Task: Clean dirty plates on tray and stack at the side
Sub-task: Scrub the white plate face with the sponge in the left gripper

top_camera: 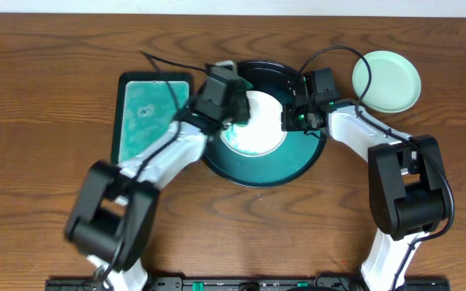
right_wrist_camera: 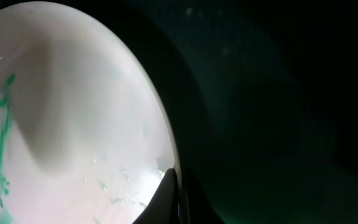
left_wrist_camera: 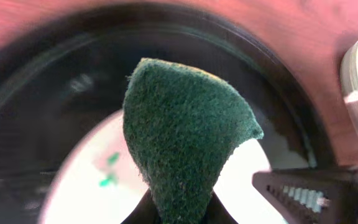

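Note:
A white plate (top_camera: 259, 129) with teal smears (right_wrist_camera: 0, 155) lies inside the round black tray (top_camera: 310, 149). My left gripper (top_camera: 231, 115) hangs over the plate's left part, shut on a dark green scouring pad (left_wrist_camera: 185, 137). The pad sticks out ahead of the jaws above the white plate (left_wrist_camera: 86, 193), where two small teal spots (left_wrist_camera: 109, 171) show. My right gripper (top_camera: 288, 120) is shut on the plate's right rim; in the right wrist view its fingers (right_wrist_camera: 169, 196) pinch the edge of the plate (right_wrist_camera: 73, 118). A mint-green plate (top_camera: 387, 81) sits on the bare wood at the right.
A rectangular teal tray (top_camera: 152, 113) lies left of the round tray, partly under my left arm. Black cables (top_camera: 338, 52) loop above the round tray. The right gripper's ribbed finger (left_wrist_camera: 309, 193) shows at the lower right of the left wrist view.

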Robot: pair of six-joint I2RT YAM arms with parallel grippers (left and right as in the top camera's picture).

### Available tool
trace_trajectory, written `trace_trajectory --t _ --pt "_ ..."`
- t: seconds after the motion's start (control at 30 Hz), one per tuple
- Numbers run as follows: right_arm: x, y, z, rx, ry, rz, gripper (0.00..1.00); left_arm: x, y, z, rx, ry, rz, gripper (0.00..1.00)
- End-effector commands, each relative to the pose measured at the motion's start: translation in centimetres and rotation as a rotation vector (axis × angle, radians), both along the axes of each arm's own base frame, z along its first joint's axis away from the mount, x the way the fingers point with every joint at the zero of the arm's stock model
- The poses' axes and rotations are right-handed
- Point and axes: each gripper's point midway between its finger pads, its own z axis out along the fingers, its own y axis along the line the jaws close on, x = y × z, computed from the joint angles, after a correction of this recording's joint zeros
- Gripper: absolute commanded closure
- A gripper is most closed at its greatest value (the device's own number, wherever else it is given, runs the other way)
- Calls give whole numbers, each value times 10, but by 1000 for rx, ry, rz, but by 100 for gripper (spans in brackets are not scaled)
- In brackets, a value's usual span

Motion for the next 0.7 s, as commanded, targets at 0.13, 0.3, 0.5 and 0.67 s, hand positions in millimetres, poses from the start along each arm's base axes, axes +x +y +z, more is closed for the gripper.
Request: trace_trajectory --t 0.13,0.3,0.5,0.67 --pt "-10 10 -9 -1 26 44 99 -5 -39 -39 -30 19 -38 93" --pt "-10 10 -9 -1 27 44 99 -9 -43 -48 9 15 -83 65" --pt "-10 10 -9 -2 28 44 99 -4 -36 -25 50 -52 -90 59" --pt "-10 10 -9 -2 29 44 99 -3 -34 2 38 -94 -80 57"
